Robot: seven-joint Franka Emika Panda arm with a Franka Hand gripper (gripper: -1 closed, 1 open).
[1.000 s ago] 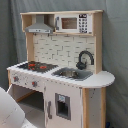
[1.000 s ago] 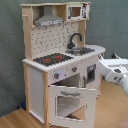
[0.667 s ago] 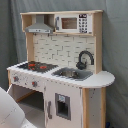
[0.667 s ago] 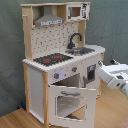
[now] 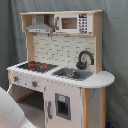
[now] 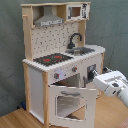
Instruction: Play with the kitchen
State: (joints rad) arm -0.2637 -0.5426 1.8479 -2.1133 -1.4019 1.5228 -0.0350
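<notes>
The wooden floor (image 6: pixel 107 112) in the second exterior view carries the kitchen (image 6: pixel 60 65), standing upright on it.

Upright kitchen (image 6: pixel 55 75), oven door open

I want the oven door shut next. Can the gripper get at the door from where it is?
Probably yes. In the second exterior view the oven door hangs open toward the camera, and the gripper sits just above its far top corner beside the kitchen, with nothing visible between them.
</notes>
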